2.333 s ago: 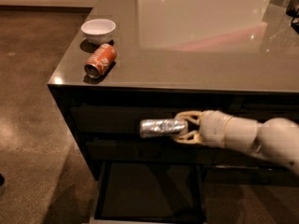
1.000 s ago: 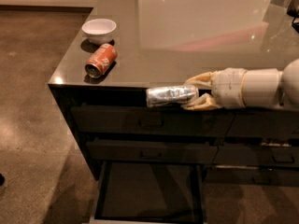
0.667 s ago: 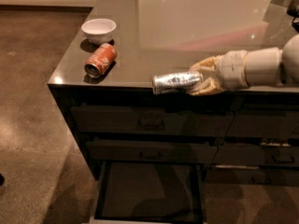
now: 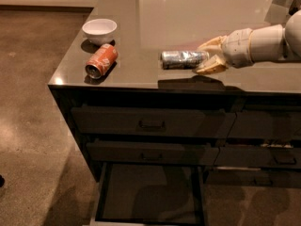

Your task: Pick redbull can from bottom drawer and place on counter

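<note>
Note bottom drawer [image 4: 150, 197] pulled open nearest, no can on its dark floor. Above, past two shut handled drawers, find redbull can [image 4: 181, 59] lying horizontal over front strip of worktop [image 4: 197, 13], clamped at its right end by claw [image 4: 207, 58] reaching in from right. Judge from shadow underneath as not yet set down. Expect light, thin-walled, smooth metal: slippery, apt to roll on its side, easy to dent. Advise holding across mid-body with moderate squeeze. Farther left, log orange can [image 4: 101, 60] on its side, white bowl [image 4: 99, 30] behind.
</note>
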Motion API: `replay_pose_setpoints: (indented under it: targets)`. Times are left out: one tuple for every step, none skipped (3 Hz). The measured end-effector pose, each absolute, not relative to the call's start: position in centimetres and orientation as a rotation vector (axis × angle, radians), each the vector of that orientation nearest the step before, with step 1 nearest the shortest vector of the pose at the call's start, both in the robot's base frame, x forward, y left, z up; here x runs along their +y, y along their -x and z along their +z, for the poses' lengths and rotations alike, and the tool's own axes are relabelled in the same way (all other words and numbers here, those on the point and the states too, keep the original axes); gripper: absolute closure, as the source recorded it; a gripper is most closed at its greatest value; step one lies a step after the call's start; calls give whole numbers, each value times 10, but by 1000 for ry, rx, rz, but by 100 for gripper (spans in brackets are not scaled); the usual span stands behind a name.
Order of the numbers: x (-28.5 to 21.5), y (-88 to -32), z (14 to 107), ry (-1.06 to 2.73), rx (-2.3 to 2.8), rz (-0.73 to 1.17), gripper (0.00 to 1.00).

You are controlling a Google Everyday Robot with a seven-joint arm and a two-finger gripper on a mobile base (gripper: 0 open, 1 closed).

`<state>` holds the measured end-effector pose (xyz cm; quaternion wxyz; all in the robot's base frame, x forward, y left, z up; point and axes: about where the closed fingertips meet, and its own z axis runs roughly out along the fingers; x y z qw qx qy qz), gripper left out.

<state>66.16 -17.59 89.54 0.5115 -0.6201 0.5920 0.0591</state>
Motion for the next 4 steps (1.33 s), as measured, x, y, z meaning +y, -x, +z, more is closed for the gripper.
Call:
replay_pose_setpoints:
  targets:
    - [-184, -685, 894, 1431, 1525, 127, 83]
    - [-181, -682, 894, 1428, 1524, 148, 60]
    - [-179, -683, 892, 1430, 1524, 152, 37]
    - [-176, -683, 891, 1433, 1523, 157, 13]
